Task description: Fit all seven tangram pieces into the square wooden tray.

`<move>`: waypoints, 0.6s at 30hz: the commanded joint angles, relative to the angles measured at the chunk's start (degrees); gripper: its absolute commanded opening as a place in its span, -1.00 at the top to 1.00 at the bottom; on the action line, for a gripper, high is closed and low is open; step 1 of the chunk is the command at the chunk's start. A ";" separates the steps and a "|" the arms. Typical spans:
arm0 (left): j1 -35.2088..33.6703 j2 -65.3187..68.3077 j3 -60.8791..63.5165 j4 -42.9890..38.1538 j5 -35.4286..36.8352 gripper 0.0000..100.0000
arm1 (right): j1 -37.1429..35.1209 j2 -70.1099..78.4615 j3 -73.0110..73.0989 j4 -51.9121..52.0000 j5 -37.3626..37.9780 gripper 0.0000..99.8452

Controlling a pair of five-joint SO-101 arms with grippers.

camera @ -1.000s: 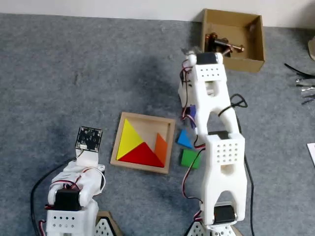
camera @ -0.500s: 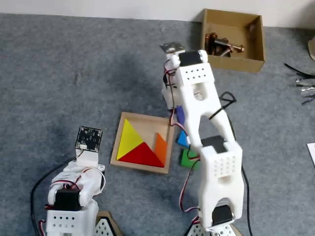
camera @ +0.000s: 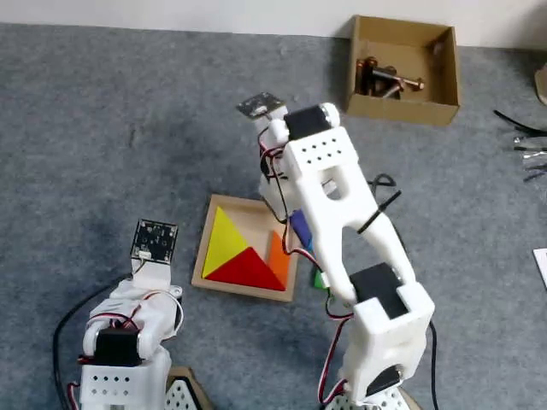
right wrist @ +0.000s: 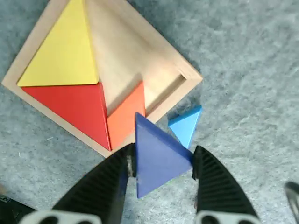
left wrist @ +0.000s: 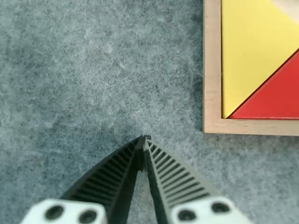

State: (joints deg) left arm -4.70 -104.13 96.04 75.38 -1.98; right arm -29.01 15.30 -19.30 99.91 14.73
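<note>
Grey felt worktop. Toward the near left corner, your left hand hangs low over bare felt with its fingers pressed together and nothing between them. It sits just beside the left rim of the wooden tray, so if that arm moves it may nudge the tray and spoil your alignment.

Mid-worktop, the tray holds the yellow triangle, the red triangle and the orange piece, all flat. Bare wood remains along its far side.

The right hand is clamped on the dark blue triangle, held above the tray's right rim and the orange piece.

Risks, as I judge them:
- Lower it here and a corner is likely to land on the orange piece or the rim, leaving the triangle tilted.
- The grip bears on one long edge and the corner opposite, so the triangle may twist or slip when pressed.
- Pushing it sideways could shift the seated pieces.

The light blue triangle and the green piece lie on the felt just right of the tray, beneath the right arm. A low sweep could scatter them.
</note>
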 commanded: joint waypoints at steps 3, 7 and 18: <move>-0.57 -0.31 1.10 0.26 -0.53 0.99 | -0.66 -3.65 -0.22 0.48 1.14 0.71; -0.57 -0.31 1.10 0.26 -0.53 0.99 | -0.66 -3.38 -0.13 -1.10 4.48 0.71; -0.57 -0.31 1.10 0.26 -0.53 0.99 | -2.33 -3.65 8.22 -12.97 6.42 0.71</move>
State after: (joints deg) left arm -4.70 -104.13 96.04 75.38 -1.98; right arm -29.54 15.30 -13.58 92.18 20.35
